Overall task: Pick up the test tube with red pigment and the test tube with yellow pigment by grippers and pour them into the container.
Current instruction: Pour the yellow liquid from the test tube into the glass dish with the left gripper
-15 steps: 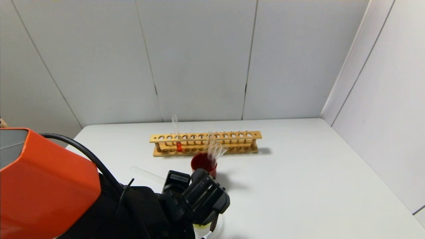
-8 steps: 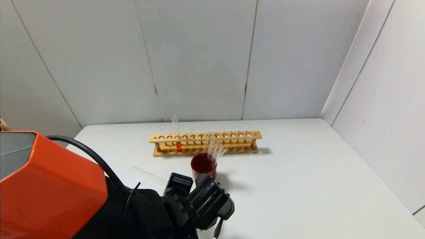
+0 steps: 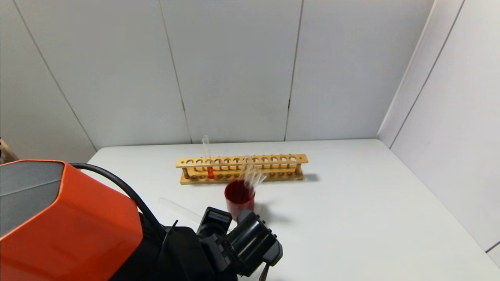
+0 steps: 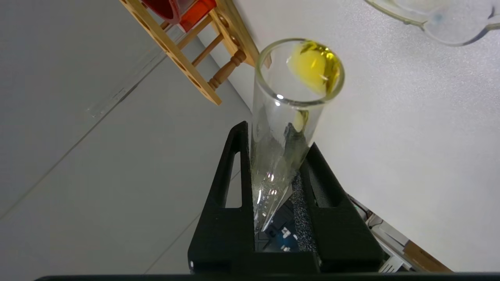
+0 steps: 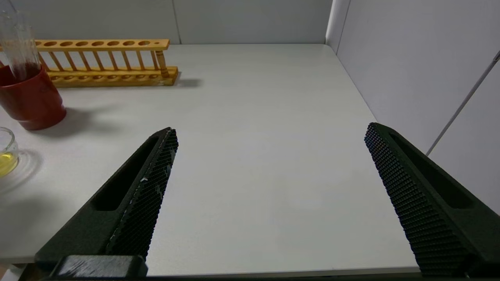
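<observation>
The left gripper (image 4: 273,171) is pinching the slim glass test tube with yellow pigment (image 4: 291,117) between ribbed black pads, while the right gripper (image 5: 269,164) is idling with textured fingers spread wide.

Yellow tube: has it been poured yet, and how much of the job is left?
Partly, it seems: the container already holds some yellow liquid. In hand: the left gripper is shut on the test tube with yellow pigment, with yellow liquid at its mouth. Left: the test tube with red pigment stands in the wooden rack, unpoured. The right gripper is open over the table.
</observation>
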Motion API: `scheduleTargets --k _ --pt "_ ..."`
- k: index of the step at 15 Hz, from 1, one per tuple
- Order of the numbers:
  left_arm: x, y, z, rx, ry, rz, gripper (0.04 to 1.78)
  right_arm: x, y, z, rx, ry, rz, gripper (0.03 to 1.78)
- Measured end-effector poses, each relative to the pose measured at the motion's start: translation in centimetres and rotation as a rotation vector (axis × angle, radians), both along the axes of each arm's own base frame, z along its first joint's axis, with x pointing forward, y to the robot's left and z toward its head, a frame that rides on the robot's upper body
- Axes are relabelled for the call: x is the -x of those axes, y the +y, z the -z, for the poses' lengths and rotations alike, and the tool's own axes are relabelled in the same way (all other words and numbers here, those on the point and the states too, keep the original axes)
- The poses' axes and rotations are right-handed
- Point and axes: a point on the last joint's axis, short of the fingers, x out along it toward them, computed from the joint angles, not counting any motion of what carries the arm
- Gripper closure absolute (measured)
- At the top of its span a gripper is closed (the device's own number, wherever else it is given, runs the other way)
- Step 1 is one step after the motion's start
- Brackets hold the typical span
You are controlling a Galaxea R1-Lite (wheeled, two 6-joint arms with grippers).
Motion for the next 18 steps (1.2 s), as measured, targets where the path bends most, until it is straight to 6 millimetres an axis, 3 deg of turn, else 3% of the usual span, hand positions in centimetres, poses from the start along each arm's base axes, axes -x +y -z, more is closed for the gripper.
scheduleTargets --k 18 --pt "0.72 -0.19 0.62 -0.107 -0.029 -0.009 1.49 0.0 0.0 0.0 0.0 0.0 0.0 0.06"
